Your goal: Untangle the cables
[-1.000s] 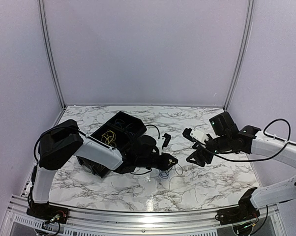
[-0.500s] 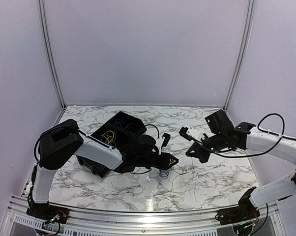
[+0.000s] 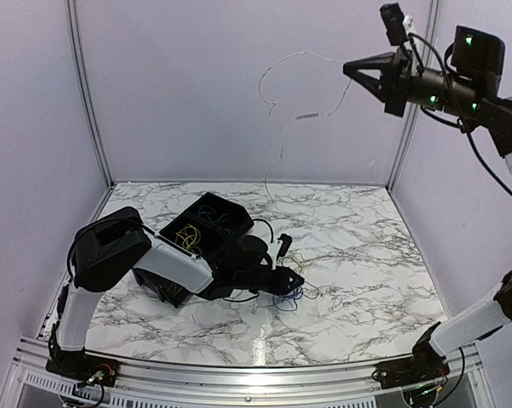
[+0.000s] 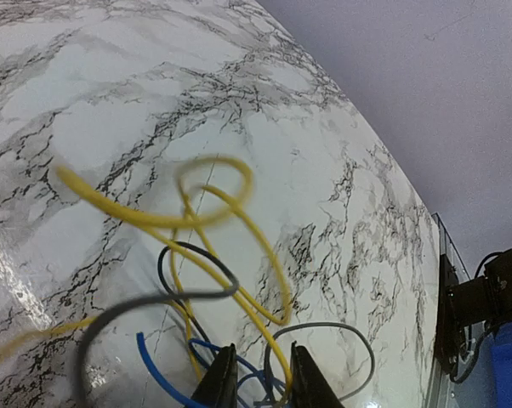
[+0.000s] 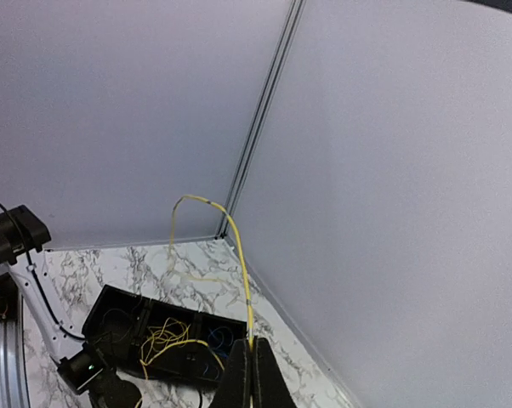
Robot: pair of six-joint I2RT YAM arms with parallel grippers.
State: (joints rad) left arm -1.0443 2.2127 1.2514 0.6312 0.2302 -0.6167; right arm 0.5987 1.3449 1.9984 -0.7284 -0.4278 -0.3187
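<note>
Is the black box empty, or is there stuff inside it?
Not empty. The open black box has thin yellow wires lying loosely inside it, which shows both from above and in the right wrist camera.

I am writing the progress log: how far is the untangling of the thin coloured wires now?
Done: perhaps the loose yellow wires in the black open box. In hand: the right gripper is shut on one thin yellow strand, held high above the marble table; the left gripper straddles the yellow, blue and black tangle. Left: separating that tangle.
</note>
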